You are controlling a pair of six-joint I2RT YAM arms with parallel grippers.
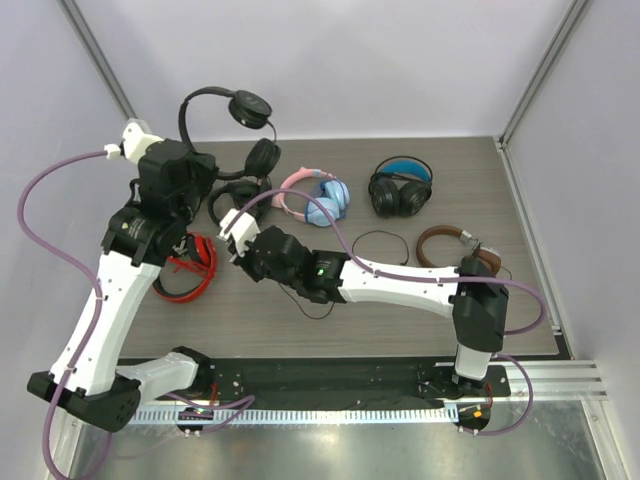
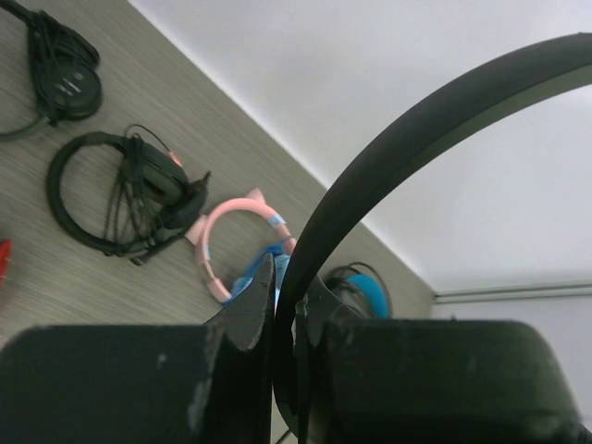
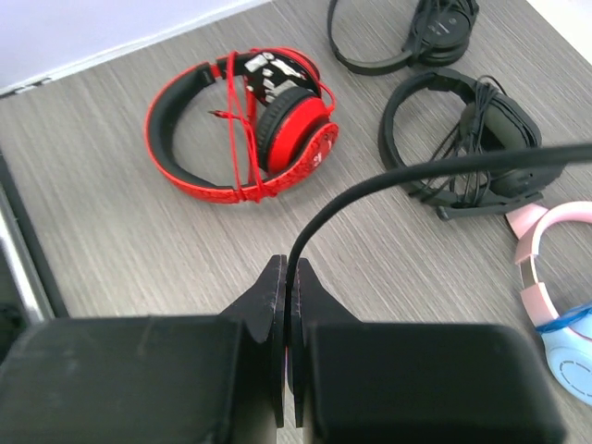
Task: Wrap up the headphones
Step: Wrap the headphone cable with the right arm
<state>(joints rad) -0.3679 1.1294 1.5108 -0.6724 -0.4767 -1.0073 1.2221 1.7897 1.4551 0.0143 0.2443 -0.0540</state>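
The slim all-black headphones [image 1: 215, 92] are lifted above the far left of the table. My left gripper [image 1: 186, 158] is shut on their thin headband [image 2: 416, 120], which rises from between the fingers [image 2: 289, 277]; one round earcup [image 1: 250, 107] hangs free at the top. My right gripper [image 1: 245, 243] is over the table's middle left, shut on the thin black cable [image 3: 388, 176]. The cable leaves the fingertips [image 3: 289, 268] and bends off to the right.
On the table lie red headphones [image 1: 190, 265], a cable-wrapped black pair [image 1: 238, 195], another slim black pair [image 1: 262, 157], the pink-and-blue pair [image 1: 315, 200], the bulky black pair with blue lining [image 1: 400, 185] and a brown pair [image 1: 455, 245]. A thin cable loop [image 1: 380, 237] lies mid-table.
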